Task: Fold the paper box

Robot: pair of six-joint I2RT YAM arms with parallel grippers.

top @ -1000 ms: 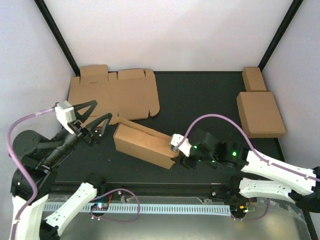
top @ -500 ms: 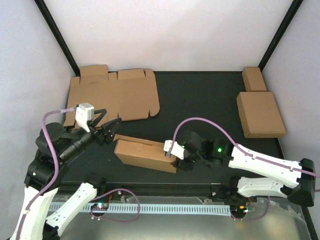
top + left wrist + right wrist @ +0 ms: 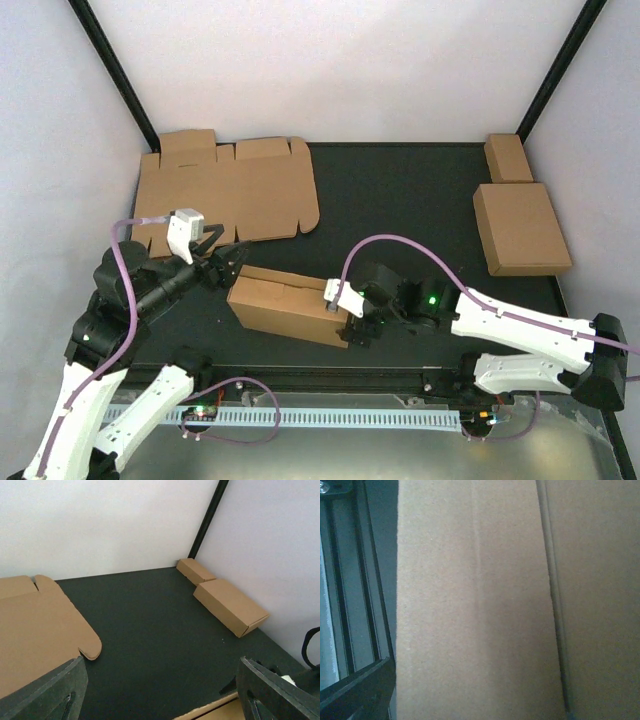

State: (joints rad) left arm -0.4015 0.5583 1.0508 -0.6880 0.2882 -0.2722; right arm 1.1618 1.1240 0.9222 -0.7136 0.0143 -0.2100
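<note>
The paper box (image 3: 285, 305) is a partly folded brown cardboard shape lying at an angle on the black mat, left of centre near the front. My left gripper (image 3: 222, 262) is open and empty just off the box's back left corner. In the left wrist view its fingers (image 3: 45, 695) stand far apart over bare mat, and the box's edge (image 3: 215, 711) shows at the bottom. My right gripper (image 3: 348, 322) is pressed against the box's right end. Cardboard (image 3: 480, 605) fills the right wrist view. One finger (image 3: 355, 695) shows at the far lower left, wide out; the other is hidden.
A flat die-cut cardboard sheet (image 3: 225, 195) lies at the back left, its rounded tab (image 3: 87, 647) near my left gripper. Two closed brown boxes sit at the right wall, a small one (image 3: 508, 158) and a larger one (image 3: 520, 228). The front rail (image 3: 300, 415) runs along the near edge.
The right arm has reached lower and the box has turned with it. The left gripper has moved right and closer to the box's left end.
</note>
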